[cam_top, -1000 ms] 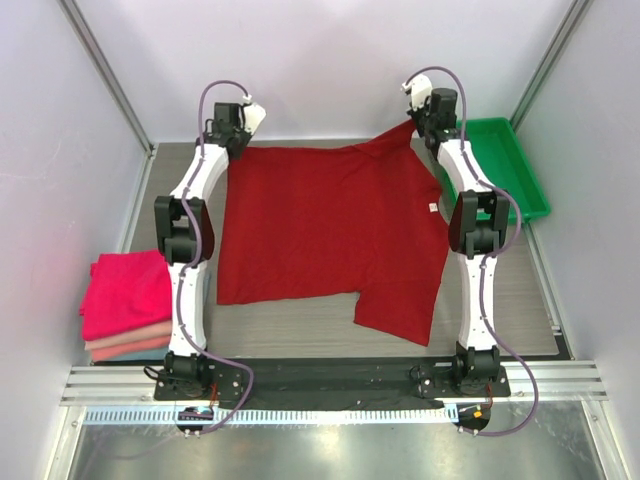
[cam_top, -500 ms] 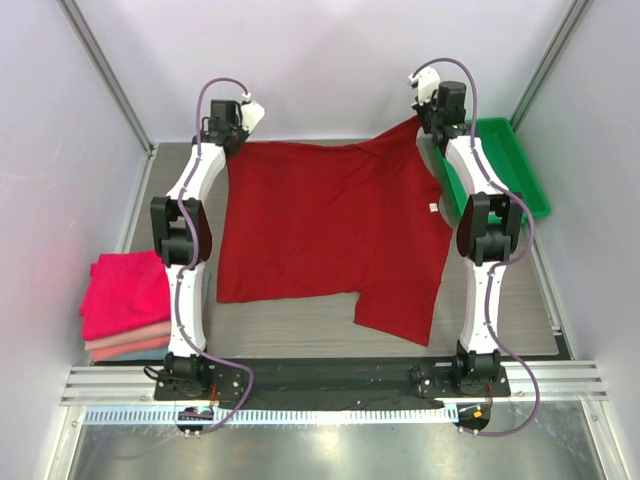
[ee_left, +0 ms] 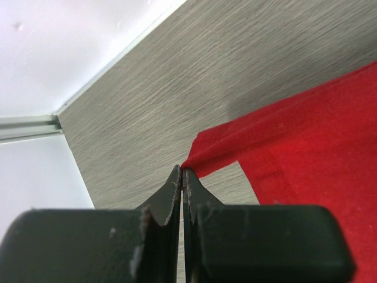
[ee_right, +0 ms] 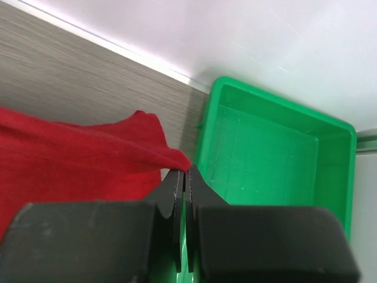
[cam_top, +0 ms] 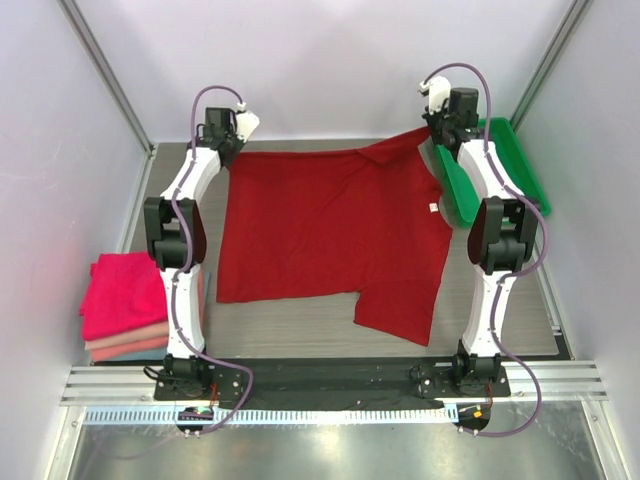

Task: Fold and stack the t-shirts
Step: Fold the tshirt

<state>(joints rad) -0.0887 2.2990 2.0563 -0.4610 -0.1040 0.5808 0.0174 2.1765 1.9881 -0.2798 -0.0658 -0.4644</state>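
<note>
red shirt [cam_top: 325, 235]: dark crimson, spread open across the middle of the table [cam_top: 290, 322], far corners lifted and drawn taut | folded shirts [cam_top: 124, 296]: magenta stacked over salmon and pale pink, set at the table's left edge

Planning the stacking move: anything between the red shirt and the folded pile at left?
Only the left arm: its links stand along the left edge of the red shirt, between it and the folded pile.
</note>
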